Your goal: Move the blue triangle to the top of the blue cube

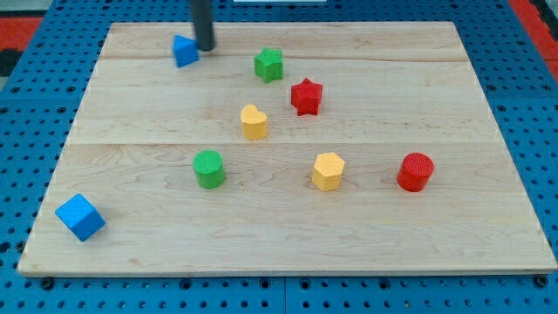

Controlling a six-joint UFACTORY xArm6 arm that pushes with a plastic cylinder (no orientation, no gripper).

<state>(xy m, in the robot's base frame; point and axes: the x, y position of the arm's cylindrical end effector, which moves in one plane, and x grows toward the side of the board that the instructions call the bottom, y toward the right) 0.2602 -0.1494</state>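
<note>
- The step in hand looks like the start of the push: the dark rod's tip [205, 48] stands at the far edge of the pale wooden board [488, 218], just beside the right side of the small blue triangular block [184, 51], touching it or very nearly so.
- The rod carries no jaws at all, so it has hold of nothing; it can only shove a block with its side.
- The blue triangular block lies far and left of centre, close to the board's far edge.
- The blue cube block [80, 216] lies at the near left corner, well apart from the triangle, with bare wood between the two.
- Judging from the task, the triangle must end just on the far side of the cube, so the next move calls for a long push toward the near left.
- For that the tip would probably need to get round to the triangle's far right face; from its present place a push would send the block mostly leftward.
- The triangle looks like a short, matte, bright blue wedge with a lighter top face, one corner pointing toward the near side.
- The green cylinder block [208, 168] sits right of the likely path and seems clear of it.
- The other blocks lie further right, away from the route.
</note>
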